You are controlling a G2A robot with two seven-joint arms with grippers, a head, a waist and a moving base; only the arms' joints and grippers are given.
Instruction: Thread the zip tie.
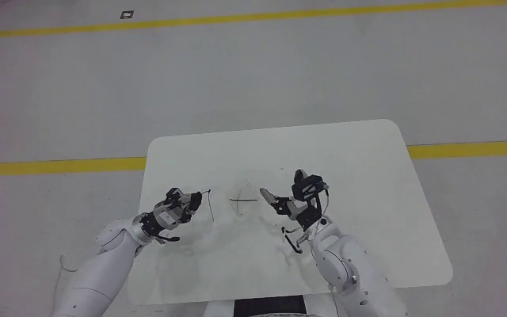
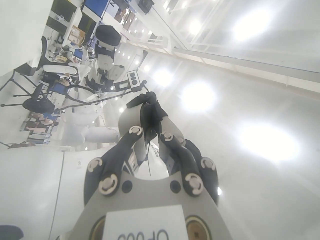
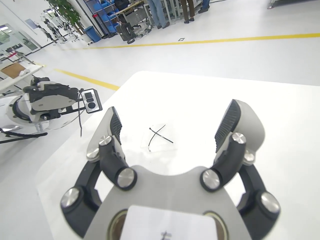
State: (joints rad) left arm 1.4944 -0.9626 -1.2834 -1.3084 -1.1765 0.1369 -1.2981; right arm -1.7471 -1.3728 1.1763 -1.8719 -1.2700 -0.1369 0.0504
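Observation:
My left gripper (image 1: 192, 198) is over the table's left side, shut on a thin black zip tie (image 1: 211, 208) that curves down from its fingertips. In the left wrist view, that zip tie (image 2: 149, 156) runs between the closed pads (image 2: 152, 118). Two more black zip ties (image 1: 242, 200) lie crossed on the table between the arms, also seen as crossed ties (image 3: 160, 136) in the right wrist view. My right gripper (image 1: 283, 190) hovers just right of them, open and holding nothing, with the crossed ties ahead of the open right gripper (image 3: 173, 106). The left gripper (image 3: 50, 98) with its hanging tie (image 3: 80, 123) shows off to the side.
The white table (image 1: 356, 158) has rounded corners and bare surface to the right and far side. Yellow floor lines (image 1: 238, 17) run beyond it. Shelves and several people stand far off in the room behind.

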